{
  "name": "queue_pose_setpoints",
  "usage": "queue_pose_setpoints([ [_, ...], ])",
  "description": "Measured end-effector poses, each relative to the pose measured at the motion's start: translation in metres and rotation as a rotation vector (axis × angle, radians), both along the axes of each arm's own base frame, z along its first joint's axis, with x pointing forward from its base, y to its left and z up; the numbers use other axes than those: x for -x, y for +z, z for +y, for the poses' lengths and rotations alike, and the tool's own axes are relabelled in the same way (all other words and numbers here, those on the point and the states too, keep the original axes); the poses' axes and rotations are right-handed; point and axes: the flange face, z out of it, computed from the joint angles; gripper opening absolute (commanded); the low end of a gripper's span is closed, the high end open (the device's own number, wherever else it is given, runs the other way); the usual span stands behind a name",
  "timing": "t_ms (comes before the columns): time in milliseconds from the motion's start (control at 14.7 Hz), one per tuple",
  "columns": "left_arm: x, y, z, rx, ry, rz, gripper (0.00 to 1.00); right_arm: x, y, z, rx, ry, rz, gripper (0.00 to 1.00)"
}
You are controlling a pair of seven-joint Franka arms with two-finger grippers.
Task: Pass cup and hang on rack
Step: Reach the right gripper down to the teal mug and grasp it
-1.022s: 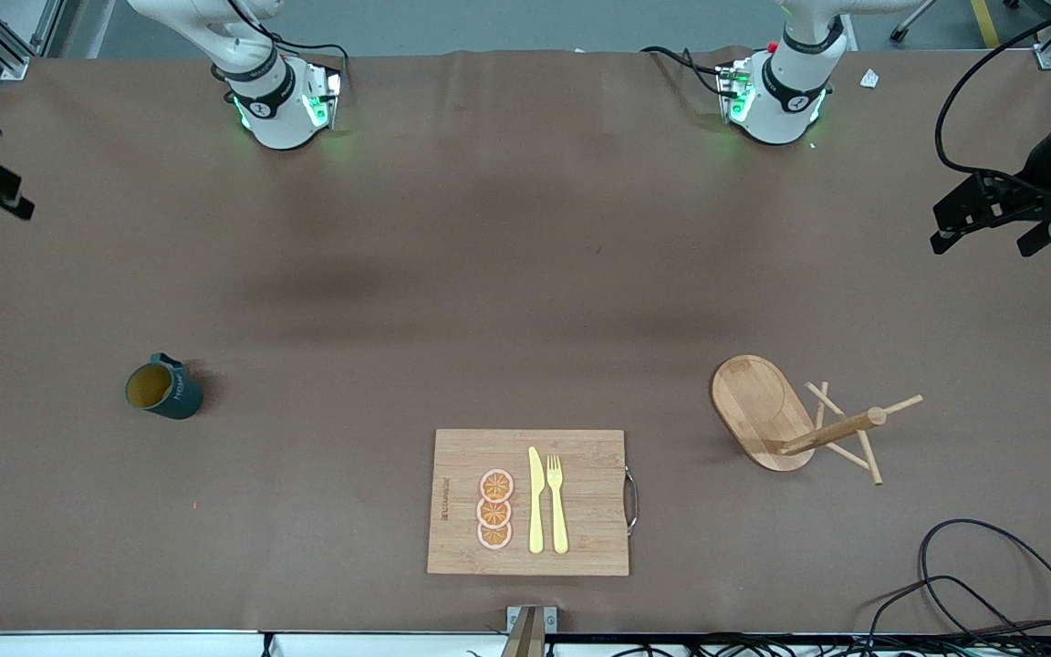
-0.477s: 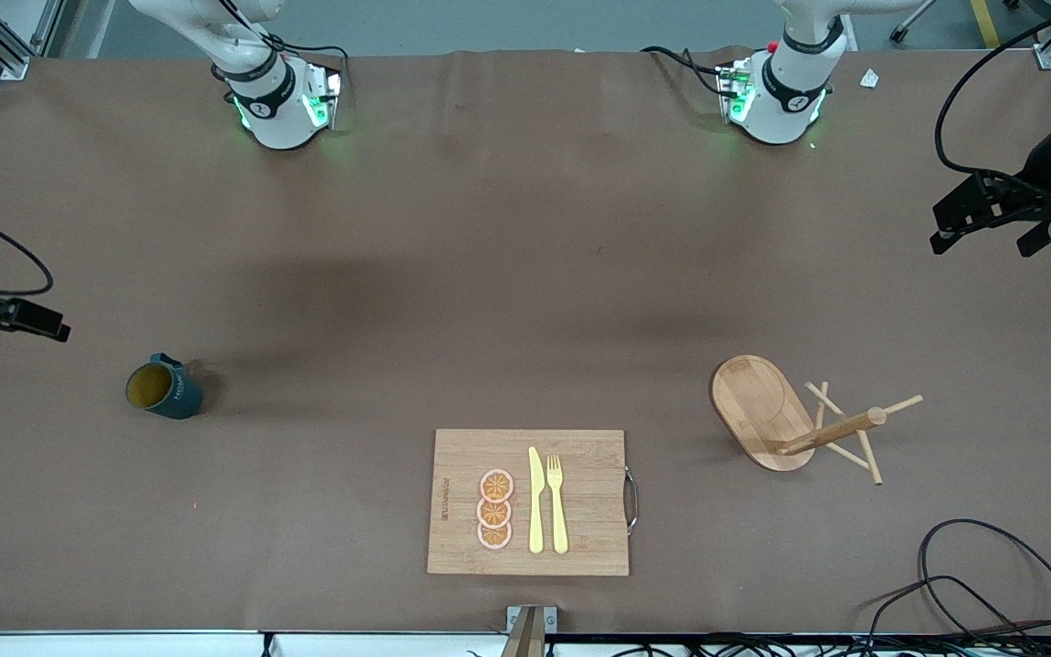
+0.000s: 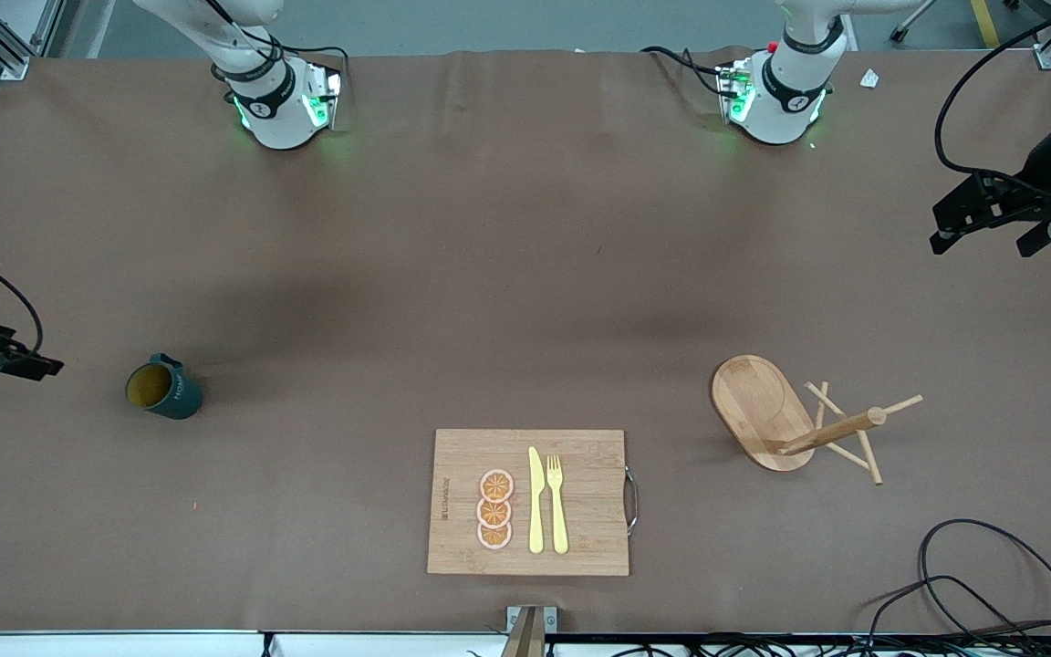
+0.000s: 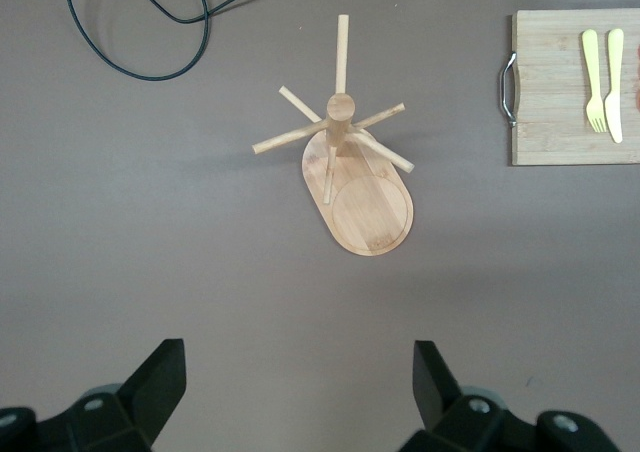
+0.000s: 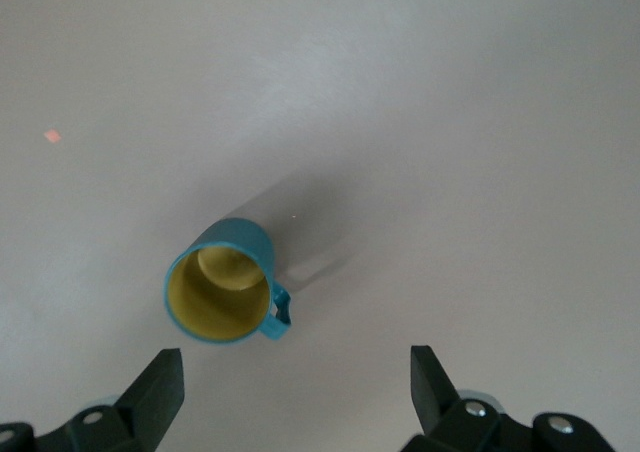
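Observation:
The dark teal cup [image 3: 164,391] with a yellow inside stands upright on the table toward the right arm's end; it also shows in the right wrist view [image 5: 225,282], its handle turned toward the gripper. My right gripper [image 3: 31,367] is open and empty in the air beside the cup, apart from it; its fingers [image 5: 160,384] show wide apart. The wooden rack [image 3: 790,420] stands on its oval base toward the left arm's end, and shows in the left wrist view [image 4: 368,197]. My left gripper [image 3: 982,245] is open and empty, up at that end, waiting.
A bamboo cutting board [image 3: 580,538] with a yellow knife, a fork and orange slices lies near the front edge, between cup and rack. A black cable [image 3: 972,584] loops at the corner nearest the camera, at the left arm's end.
My right gripper has come in from the table's end and moved down toward the cup. The cup, the rack and the left arm have not moved.

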Motion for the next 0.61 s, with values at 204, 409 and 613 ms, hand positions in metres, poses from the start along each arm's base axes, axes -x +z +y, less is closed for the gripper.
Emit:
queue_pose_setpoints([
  [204,0.000,0.000,0.000,0.000,0.000,0.000,1.00,0.008,-0.038,0.008,0.012,-0.168,-0.001,1.00],
  [409,0.000,0.000,0.000,0.000,0.001,0.000,1.00,0.018,-0.069,0.012,0.002,-0.245,-0.023,1.00],
  [613,0.000,0.000,0.001,0.000,0.001,0.000,1.00,0.029,-0.101,0.014,-0.005,-0.274,-0.025,0.99],
])
